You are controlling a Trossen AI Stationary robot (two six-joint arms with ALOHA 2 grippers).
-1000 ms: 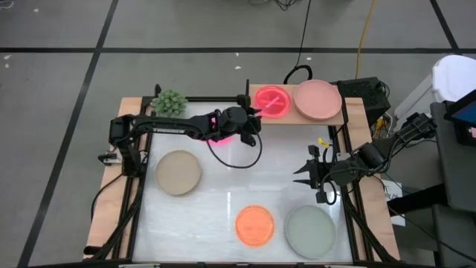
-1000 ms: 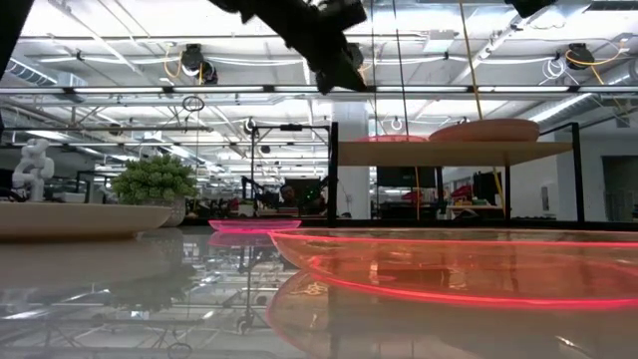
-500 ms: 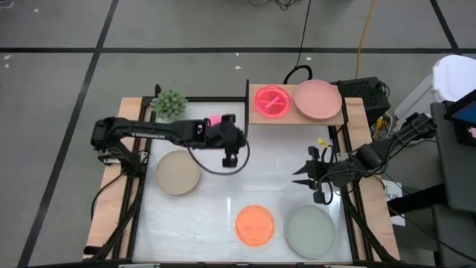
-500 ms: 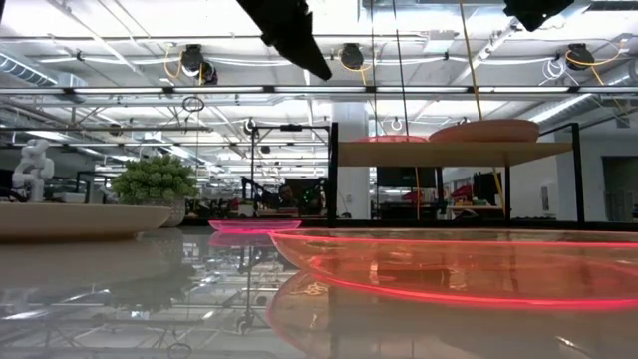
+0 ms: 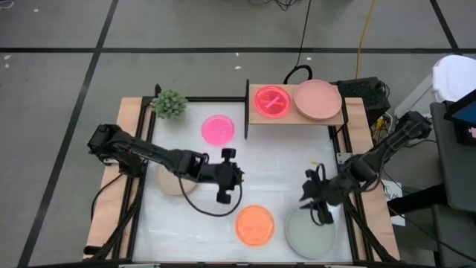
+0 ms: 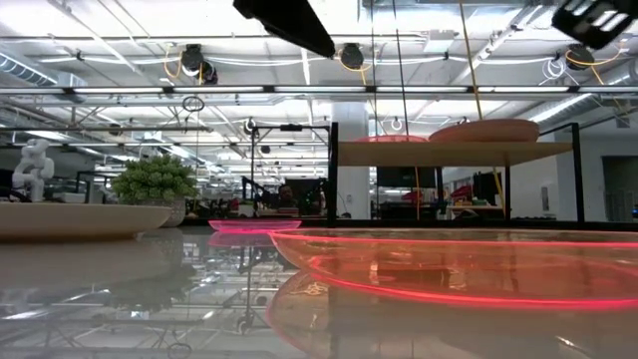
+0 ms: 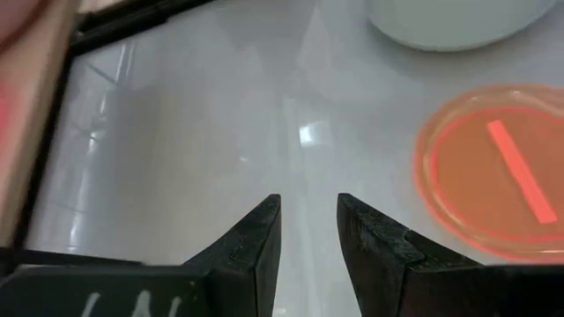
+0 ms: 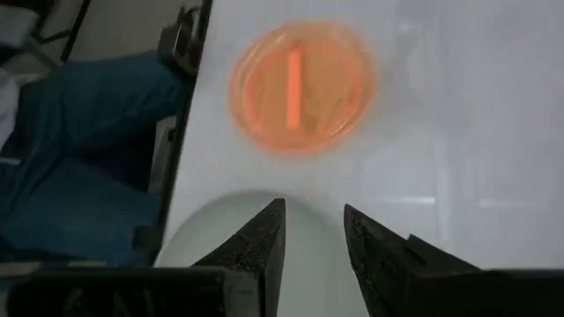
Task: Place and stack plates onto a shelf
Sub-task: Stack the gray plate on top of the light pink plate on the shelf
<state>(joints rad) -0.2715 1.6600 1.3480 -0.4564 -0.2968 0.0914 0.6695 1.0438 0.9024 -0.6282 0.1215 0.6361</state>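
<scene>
The shelf (image 5: 295, 117) stands at the table's far edge and carries a magenta plate (image 5: 271, 101) and a salmon-pink plate (image 5: 317, 99). Flat on the table lie a second magenta plate (image 5: 218, 129), a beige plate (image 5: 172, 181) partly under my left arm, an orange plate (image 5: 255, 225) and a grey-green plate (image 5: 310, 232). My left gripper (image 5: 236, 181) hovers open over bare table mid-way, beyond the orange plate (image 7: 493, 172). My right gripper (image 5: 305, 196) hangs open above the grey-green plate's far rim (image 8: 220, 229), pointing toward the orange plate (image 8: 304, 84).
A small green plant (image 5: 169, 103) sits at the far left corner. Wooden rails (image 5: 105, 223) and black frame bars run along both table sides. A cable loops below my left gripper. Blue trousers of a person (image 8: 79, 150) show beyond the near edge.
My left gripper has swung from above the magenta plate on the table toward the near edge and the orange plate, rolling as it went; that plate lies uncovered in place. My right gripper has moved toward the near edge and down over the grey-green plate, turning.
</scene>
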